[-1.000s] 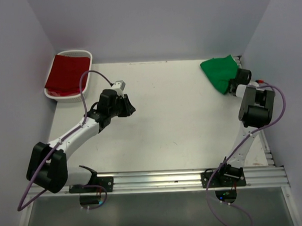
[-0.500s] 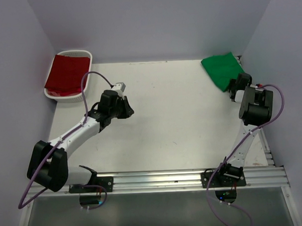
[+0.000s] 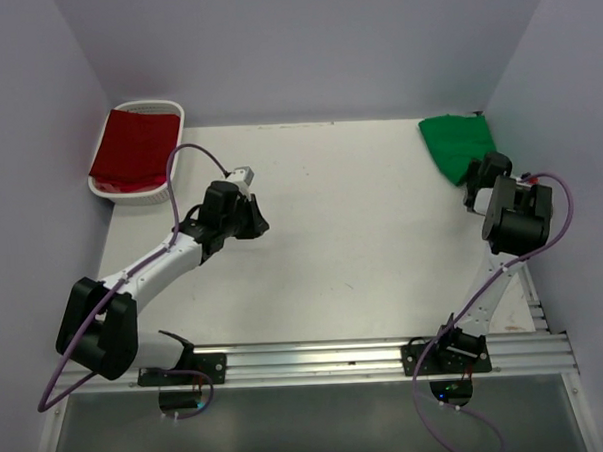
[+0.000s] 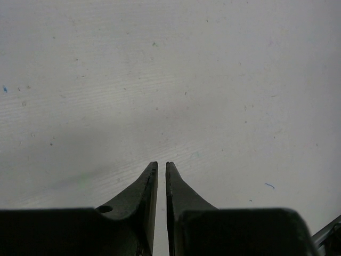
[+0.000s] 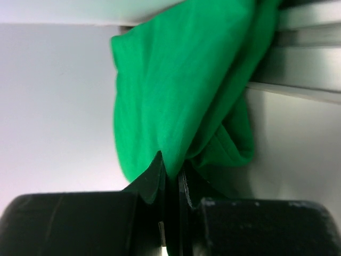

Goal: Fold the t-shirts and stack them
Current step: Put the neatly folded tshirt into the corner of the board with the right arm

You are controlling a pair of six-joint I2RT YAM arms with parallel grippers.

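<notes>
Top view
- green t-shirt (image 3: 454, 142): folded flat in the far right corner of the table (image 3: 353, 254), close to the side wall.
- red t-shirt (image 3: 133, 148): lying in the white basket (image 3: 130, 195) at the far left corner, well apart from the green one.
- left gripper (image 3: 258, 221): low over bare table left of centre, pointing right, near no cloth.
- right gripper (image 3: 475, 174): at the near edge of the green t-shirt, touching it; finger gap not readable from here.

Left wrist view
- left gripper (image 4: 161, 168): fingers narrow, all but closed, only a thin slit between the tips, nothing between them.
- table (image 4: 186, 80): pale, lightly speckled surface filling the rest of the view.

Right wrist view
- right gripper (image 5: 171, 172): fingers pinched close together on a fold of green cloth.
- green t-shirt (image 5: 170, 90): gathered and creased, running from the fingertips up to the top edge, a rolled hem curling at the lower right.
- table (image 5: 53, 106): bare on the right of the cloth.
</notes>
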